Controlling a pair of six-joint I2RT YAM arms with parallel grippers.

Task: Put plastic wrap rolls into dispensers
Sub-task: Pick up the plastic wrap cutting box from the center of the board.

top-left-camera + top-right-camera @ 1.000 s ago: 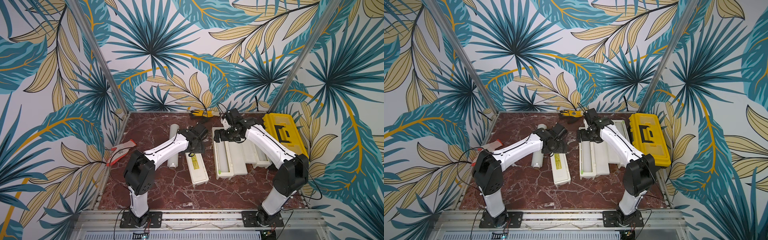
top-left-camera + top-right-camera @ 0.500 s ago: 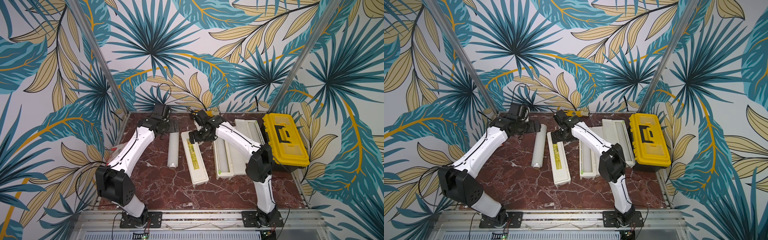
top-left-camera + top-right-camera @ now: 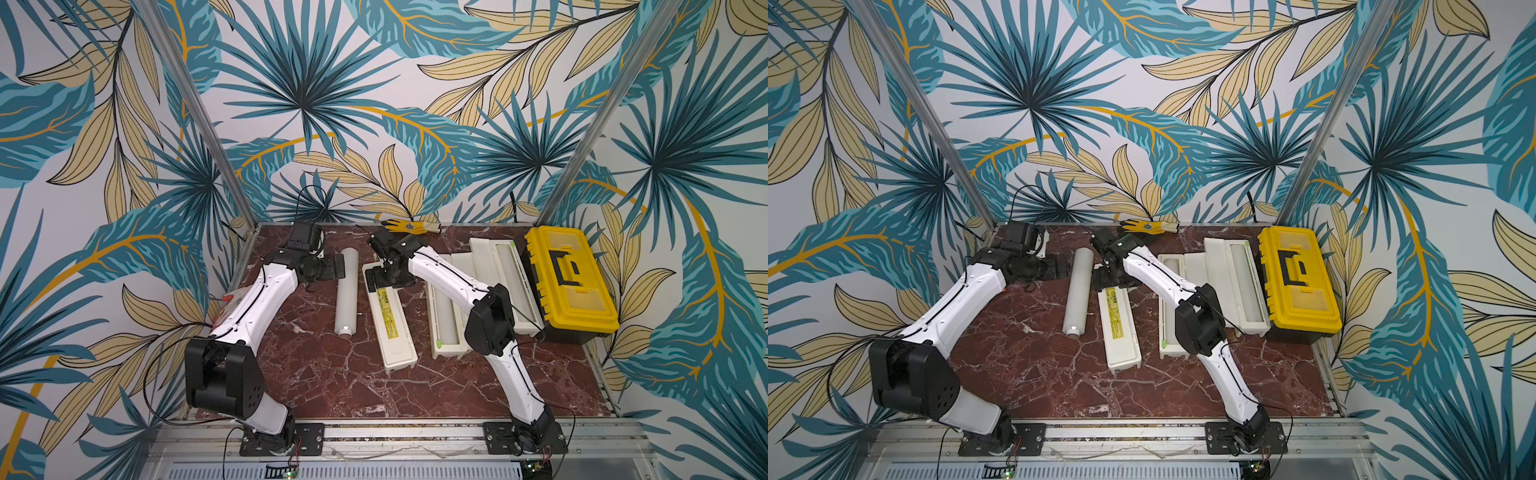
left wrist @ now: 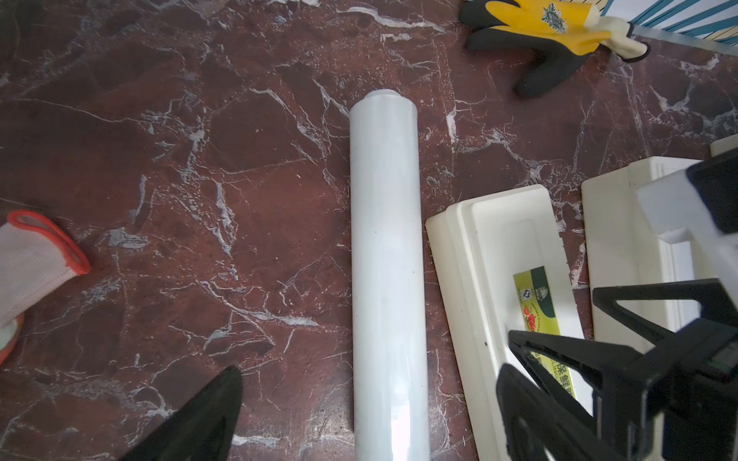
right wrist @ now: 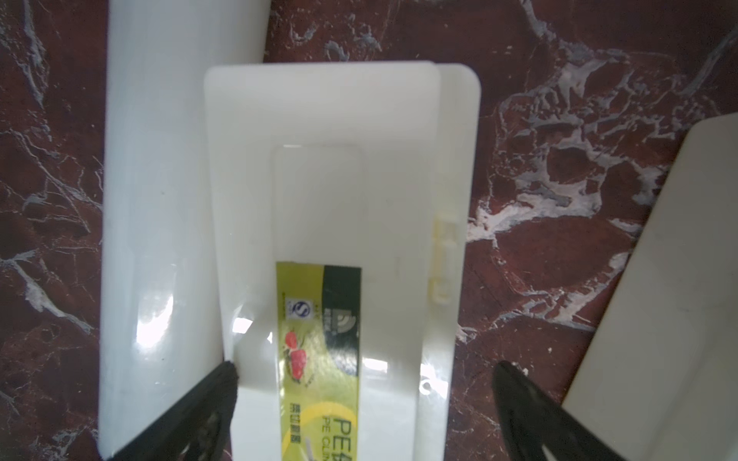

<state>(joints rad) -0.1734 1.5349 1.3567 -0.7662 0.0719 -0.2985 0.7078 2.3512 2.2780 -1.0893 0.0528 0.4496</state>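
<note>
Swung both arms to the left. Holds left gripper (image 3: 337,267) released beside loose plastic wrap roll (image 3: 347,291), right gripper (image 3: 384,279) released above closed dispenser (image 3: 390,316). Shows two open dispensers (image 3: 446,307) apparently loaded; leaves one roll to insert.

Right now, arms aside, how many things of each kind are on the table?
Rolls: 3
Dispenser boxes: 3
Toolbox: 1
Gloves: 2
Total: 9
</note>
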